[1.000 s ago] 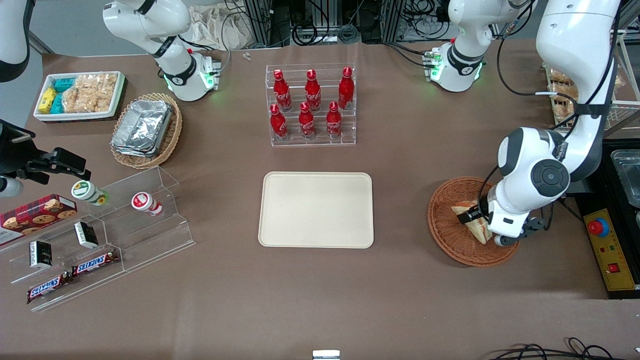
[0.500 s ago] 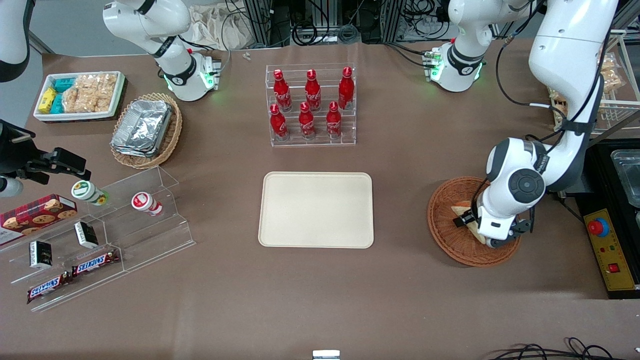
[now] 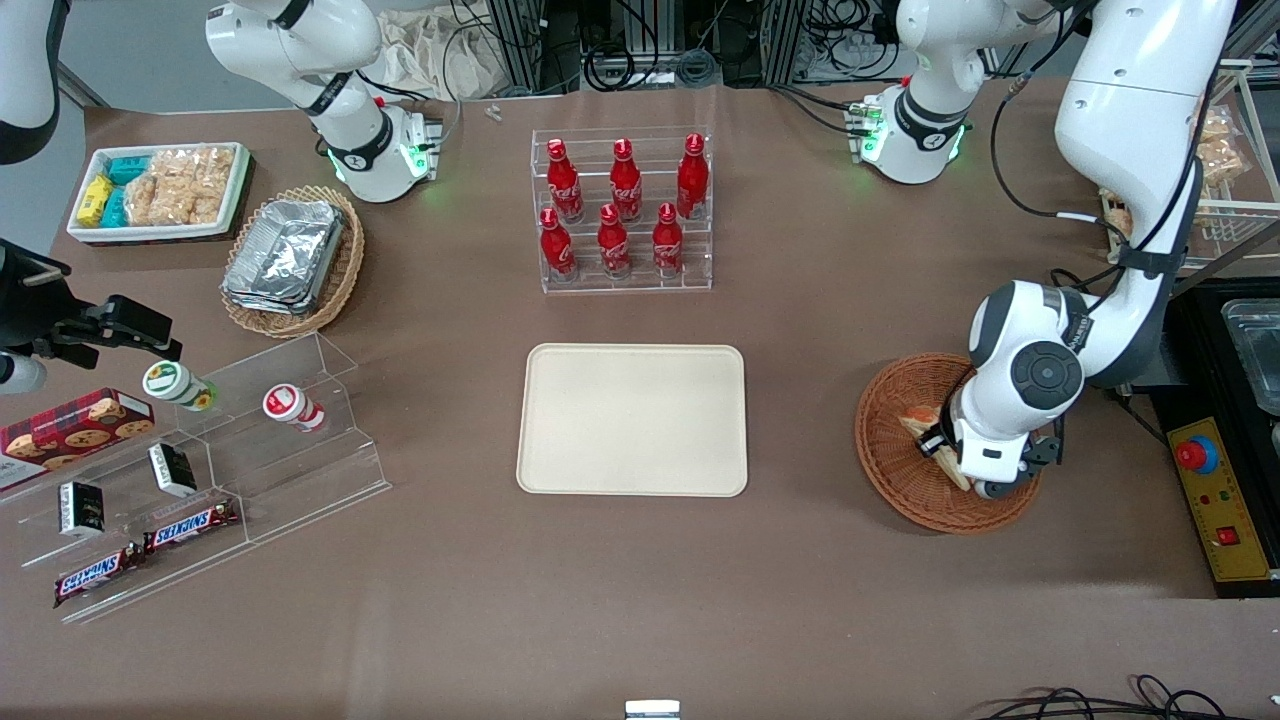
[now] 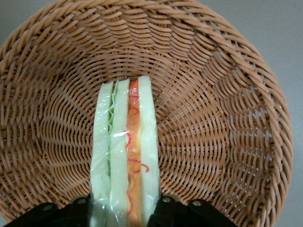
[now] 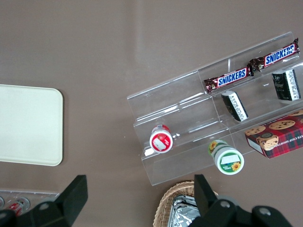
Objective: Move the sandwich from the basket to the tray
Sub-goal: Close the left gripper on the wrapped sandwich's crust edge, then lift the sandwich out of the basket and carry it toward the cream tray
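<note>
The sandwich point(image 4: 125, 156), pale bread with green and orange-red filling in clear wrap, stands on edge in the reddish-brown wicker basket point(image 4: 213, 118). My left gripper point(image 4: 124, 208) has one black finger pressed on each bread face and is shut on it, low inside the basket. In the front view the gripper point(image 3: 945, 450) is over the basket point(image 3: 885, 450) at the working arm's end of the table. Only a corner of the sandwich point(image 3: 918, 422) shows beside the wrist. The cream-beige tray point(image 3: 632, 420) lies bare at mid-table; it also shows in the right wrist view point(image 5: 28, 125).
A clear rack of red bottles point(image 3: 625, 215) stands farther from the front camera than the tray. A tan basket of foil containers point(image 3: 290, 260), a white snack tray point(image 3: 160, 190) and an acrylic snack stand point(image 3: 200, 470) lie toward the parked arm's end. A yellow control box point(image 3: 1215, 495) sits beside the basket.
The left arm's wrist has shifted a little toward the tray over the basket. It now covers more of the sandwich, which stands between the fingers.
</note>
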`<state>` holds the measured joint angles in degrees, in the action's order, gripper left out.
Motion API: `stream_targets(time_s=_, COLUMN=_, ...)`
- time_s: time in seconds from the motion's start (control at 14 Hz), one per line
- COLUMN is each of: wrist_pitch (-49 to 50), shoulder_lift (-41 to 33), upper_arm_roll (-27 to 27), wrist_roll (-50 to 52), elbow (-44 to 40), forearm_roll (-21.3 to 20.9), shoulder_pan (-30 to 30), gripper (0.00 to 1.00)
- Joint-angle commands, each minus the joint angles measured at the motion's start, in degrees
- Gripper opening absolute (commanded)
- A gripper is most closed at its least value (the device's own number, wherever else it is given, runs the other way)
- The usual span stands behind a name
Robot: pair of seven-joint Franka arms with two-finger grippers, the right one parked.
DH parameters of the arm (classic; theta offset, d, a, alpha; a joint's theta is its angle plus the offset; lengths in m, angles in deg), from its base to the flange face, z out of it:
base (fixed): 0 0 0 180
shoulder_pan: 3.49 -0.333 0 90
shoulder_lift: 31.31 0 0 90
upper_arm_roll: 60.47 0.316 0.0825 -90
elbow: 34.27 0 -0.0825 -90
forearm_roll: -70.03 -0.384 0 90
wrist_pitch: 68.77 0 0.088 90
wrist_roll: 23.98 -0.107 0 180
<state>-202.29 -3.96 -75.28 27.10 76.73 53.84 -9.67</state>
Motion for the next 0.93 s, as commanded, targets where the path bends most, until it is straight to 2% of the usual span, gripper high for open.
stream_targets(time_s=0.0, wrist_pitch=1.15, shoulder_lift=-1.67, upper_arm_roll=-0.05, wrist_roll=1.48, elbow=-2.01, forearm_roll=-1.3, shoulder_pan=-0.24, gripper=0.0)
stream_targets(time_s=0.29, wrist_pitch=15.97, shoulder_lift=-6.24, upper_arm_roll=-1.97, wrist_roll=1.3, elbow=-10.07, forearm_roll=-0.78, shoulder_pan=0.29, gripper=0.0)
stream_targets(time_s=0.43, wrist_pitch=28.17, shoulder_lift=-7.22, upper_arm_roll=-5.05, wrist_roll=0.17, elbow=-18.93, forearm_roll=-0.16, shoulder_pan=-0.07, gripper=0.0)
stream_targets(time_s=0.57, wrist_pitch=39.69, shoulder_lift=-6.78, upper_arm_roll=-7.16, wrist_roll=-5.62, elbow=-29.39, forearm_roll=2.64, shoulder_pan=0.11, gripper=0.0)
stream_targets(time_s=0.71, wrist_pitch=43.78, shoulder_lift=-7.13, upper_arm_roll=-9.18, wrist_roll=-6.34, elbow=-34.08, forearm_roll=6.77, shoulder_pan=0.2, gripper=0.0)
stream_targets(time_s=0.86, wrist_pitch=43.79, shoulder_lift=-7.05, upper_arm_roll=-14.61, wrist_roll=-6.34, elbow=-34.45, forearm_roll=7.23, shoulder_pan=0.29, gripper=0.0)
